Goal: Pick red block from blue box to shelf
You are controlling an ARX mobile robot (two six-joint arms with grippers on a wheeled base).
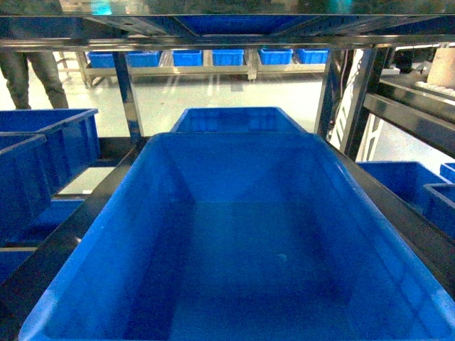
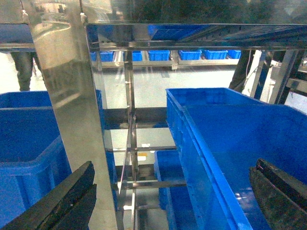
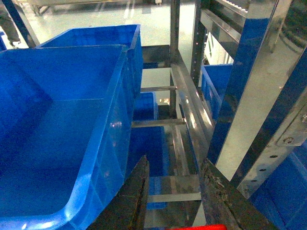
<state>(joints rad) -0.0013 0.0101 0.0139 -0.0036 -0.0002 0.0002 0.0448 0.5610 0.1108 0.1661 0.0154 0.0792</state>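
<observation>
The big smooth bin is deep blue inside and out, as is the second bin behind it. The shelf is shiny silver steel; both grippers' fingers are black

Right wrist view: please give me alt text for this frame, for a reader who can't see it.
The right gripper hangs with its dark jaws apart above the steel rails of the shelf, just right of a large empty blue bin. A sliver of something red shows at the bottom edge between the fingers; whether it is gripped is unclear.
</observation>
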